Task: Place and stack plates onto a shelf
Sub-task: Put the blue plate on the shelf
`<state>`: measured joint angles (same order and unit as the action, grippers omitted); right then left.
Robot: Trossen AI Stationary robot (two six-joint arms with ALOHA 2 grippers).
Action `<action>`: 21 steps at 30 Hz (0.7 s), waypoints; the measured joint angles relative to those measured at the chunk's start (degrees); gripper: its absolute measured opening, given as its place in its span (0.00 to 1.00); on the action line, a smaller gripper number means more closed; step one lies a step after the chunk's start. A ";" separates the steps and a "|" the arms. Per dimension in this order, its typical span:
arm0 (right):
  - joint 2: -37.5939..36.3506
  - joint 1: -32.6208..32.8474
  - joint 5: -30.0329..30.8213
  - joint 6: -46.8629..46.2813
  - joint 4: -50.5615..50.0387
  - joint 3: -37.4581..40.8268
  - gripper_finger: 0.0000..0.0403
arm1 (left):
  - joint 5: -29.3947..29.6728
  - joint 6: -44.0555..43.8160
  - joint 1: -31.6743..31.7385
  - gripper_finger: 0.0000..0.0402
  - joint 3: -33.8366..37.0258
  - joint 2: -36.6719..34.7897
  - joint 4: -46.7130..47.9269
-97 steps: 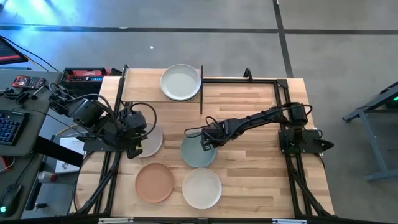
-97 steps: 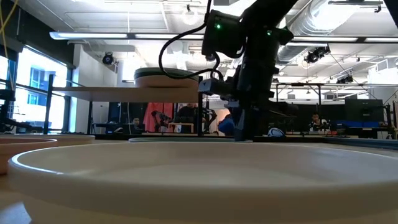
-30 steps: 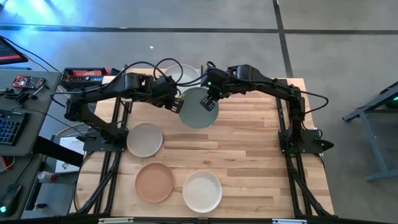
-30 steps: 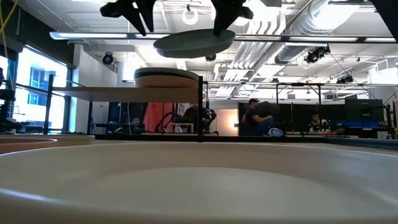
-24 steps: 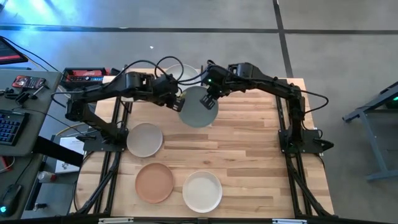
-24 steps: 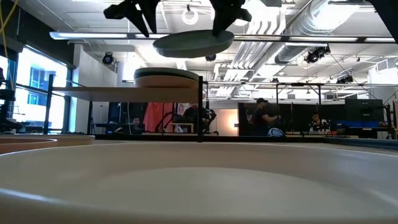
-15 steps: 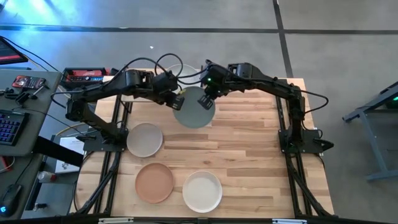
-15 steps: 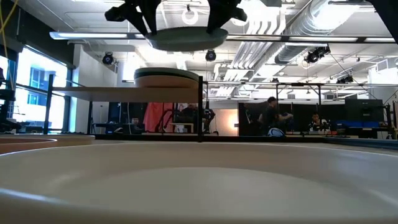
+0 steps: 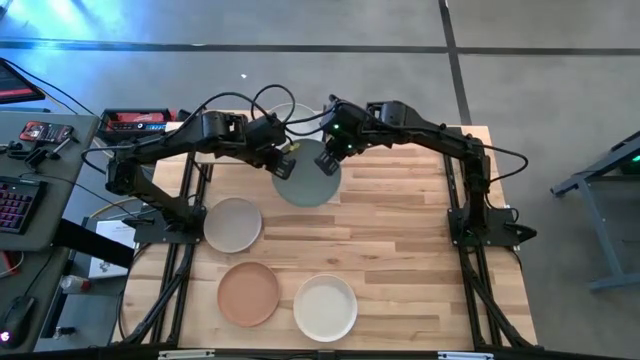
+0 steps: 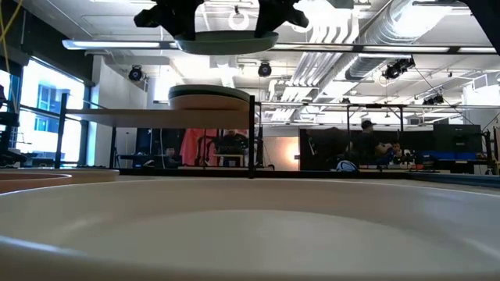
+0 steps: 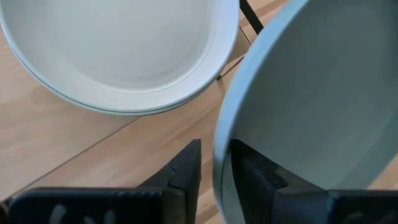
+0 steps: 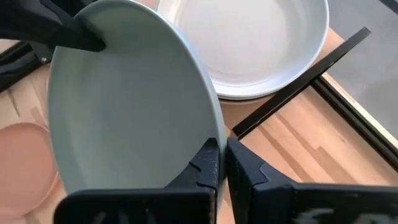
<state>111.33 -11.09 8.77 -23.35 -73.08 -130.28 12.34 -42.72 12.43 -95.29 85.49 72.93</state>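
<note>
A: Where is the blue-green plate (image 9: pixel 307 181)?

B: It is hanging in the air by the shelf (image 10: pixel 156 115), above the table (image 9: pixel 400 250). Only the right claw is holding it.

A: How is the right claw (image 9: pixel 332 150) gripping it?

B: Its two fingers (image 12: pixel 208 163) are pinching tight on the rim. One finger is sitting inside the plate and one outside.

A: And the left claw (image 9: pixel 284 160)?

B: It is on the other side of the rim, with the rim sitting between its fingers (image 11: pixel 186 165), which are standing a little apart.

A: What is lying on the shelf?

B: A stack of pale plates (image 9: pixel 290 113).

A: And on the table?

B: A grey-beige plate (image 9: pixel 232 224), a terracotta plate (image 9: pixel 248 294) and a cream plate (image 9: pixel 325 305) are lying there, all well apart from the claws.
</note>
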 joint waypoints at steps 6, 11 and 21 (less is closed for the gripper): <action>0.00 -0.02 0.02 -1.95 -0.18 0.00 0.00 | -0.01 3.14 0.00 0.04 0.00 0.00 0.24; 0.00 0.00 -0.46 -2.34 -0.33 0.02 0.00 | 0.17 5.16 0.02 0.02 0.00 0.01 0.33; 0.02 0.10 1.87 -8.33 -0.07 0.02 0.10 | 0.28 10.05 0.13 0.01 0.00 0.07 0.61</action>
<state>111.35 -11.00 10.64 -31.68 -73.14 -130.26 12.62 -32.67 12.56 -95.29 85.56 73.54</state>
